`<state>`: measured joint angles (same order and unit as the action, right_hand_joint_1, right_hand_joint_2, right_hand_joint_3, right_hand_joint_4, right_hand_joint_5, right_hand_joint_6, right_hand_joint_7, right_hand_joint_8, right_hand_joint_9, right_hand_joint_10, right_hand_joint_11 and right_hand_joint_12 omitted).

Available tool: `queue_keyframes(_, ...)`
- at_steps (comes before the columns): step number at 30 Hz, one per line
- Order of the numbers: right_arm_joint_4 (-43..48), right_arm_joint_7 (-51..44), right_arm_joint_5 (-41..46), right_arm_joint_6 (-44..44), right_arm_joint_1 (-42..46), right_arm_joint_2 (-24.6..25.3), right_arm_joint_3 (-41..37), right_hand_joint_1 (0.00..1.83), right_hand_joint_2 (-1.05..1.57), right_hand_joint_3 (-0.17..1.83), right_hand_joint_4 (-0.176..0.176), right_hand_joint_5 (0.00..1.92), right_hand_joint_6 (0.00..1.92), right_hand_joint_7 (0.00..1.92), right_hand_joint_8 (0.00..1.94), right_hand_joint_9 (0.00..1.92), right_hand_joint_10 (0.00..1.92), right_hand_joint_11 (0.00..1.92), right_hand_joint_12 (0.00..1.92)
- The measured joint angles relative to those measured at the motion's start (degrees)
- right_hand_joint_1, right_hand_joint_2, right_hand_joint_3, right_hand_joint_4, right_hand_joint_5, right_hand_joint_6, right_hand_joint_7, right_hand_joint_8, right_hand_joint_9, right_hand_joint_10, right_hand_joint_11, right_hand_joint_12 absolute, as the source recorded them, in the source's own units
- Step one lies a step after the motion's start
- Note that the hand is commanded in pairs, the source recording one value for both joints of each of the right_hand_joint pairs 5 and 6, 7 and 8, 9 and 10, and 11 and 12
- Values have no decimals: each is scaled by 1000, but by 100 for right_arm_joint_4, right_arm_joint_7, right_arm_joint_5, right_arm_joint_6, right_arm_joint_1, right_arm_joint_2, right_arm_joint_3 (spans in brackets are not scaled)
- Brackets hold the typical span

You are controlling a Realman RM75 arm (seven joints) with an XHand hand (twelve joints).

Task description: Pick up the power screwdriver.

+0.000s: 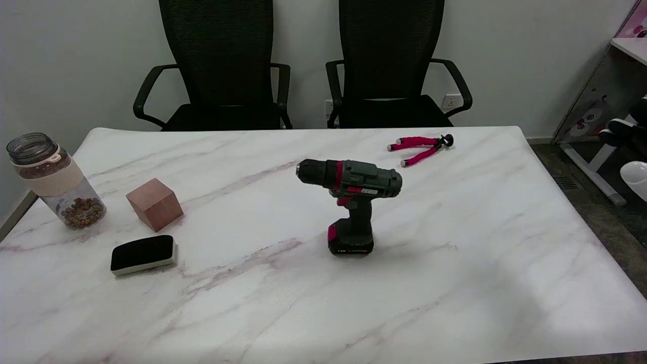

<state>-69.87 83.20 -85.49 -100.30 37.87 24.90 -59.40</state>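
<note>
- Head view: the power screwdriver (350, 206) stands upright on its battery base near the middle of the marble-patterned worktop (455, 283), chuck pointing toward the picture's left; its body is dark grey with red trim.
- Head view: no robot hand shows anywhere in this picture, so whether the right one is wide, narrow or holding anything cannot be told.
- Head view: a small tripod with pink flexible legs (420, 148) lies flat near the far edge, beyond and to the right of the screwdriver, well apart from it.
- Head view: a reddish-brown cube (154, 203) sits on the left part of the worktop; just in front of it lies a black eraser with a pale base (143, 254), the two close but not touching.
- Head view: a clear jar (55, 181) with a beige band and brown pieces inside stands upright at the far left edge.
- Head view: two black mesh office chairs (389, 65) stand behind the worktop against a pale wall.
</note>
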Motion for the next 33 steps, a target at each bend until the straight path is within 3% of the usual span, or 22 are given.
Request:
queue_keyframes(4,222,220,-156,-6,100,14,-11,989,-14,750,-152,306,306,306,306,458,458,533,533)
queue_keyframes(13,705,630,-601,486,82,25,-16,989,-287,791,-63,297,297,297,297,410,410,426,426)
queue_keyframes(18,898,812,-1016,915,-132,25,-4,978,-348,748,-41,300,300,300,300,405,405,402,402)
queue_keyframes(26,1114,1084,-1864,1726,-925,174,172,977,-377,720,-10,276,276,276,276,392,392,362,362)
queue_keyframes(33,1226,1253,-2560,2378,-1796,487,493,989,-478,759,41,272,272,272,272,376,376,331,331)
